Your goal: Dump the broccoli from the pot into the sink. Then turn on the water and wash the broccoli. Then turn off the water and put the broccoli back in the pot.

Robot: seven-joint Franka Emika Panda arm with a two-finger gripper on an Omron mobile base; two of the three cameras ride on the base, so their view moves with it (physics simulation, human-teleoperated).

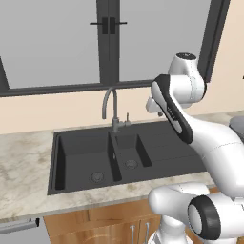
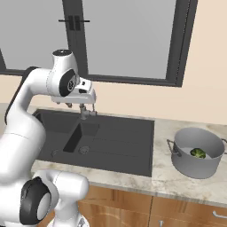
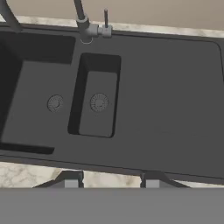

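A: Progress check?

B: Basically nothing done, going by how things lie. The broccoli (image 2: 197,153) sits inside the pot (image 2: 196,151), and the pot stands upright on the tabletop (image 2: 177,179) to the right of the sink (image 2: 128,150), well apart from the arm.

A: Sink state?

B: Both basins bare, drains visible, no water. Faucet (image 1: 110,107) spout hangs over the large basin, lever (image 3: 105,19) just beside its base. No stream, so I judge the water is off.

A: Hand?

B: The hand (image 3: 109,180) hovers high above the sink, looking down on the small basin and drainboard. Fingertips (image 3: 72,180) show at the bottom of the hand view, standing apart with clear space between them and nothing gripped. Partly open, empty.

A: What's left?

B: All of it, I'd say: reach over to the pot, grip it, tip the broccoli into the sink, work the lever on, wash, lever off, then get the broccoli back in the pot.

A: Current step?

B: Likely the approach toward the pot, but the hand is nowhere near it.
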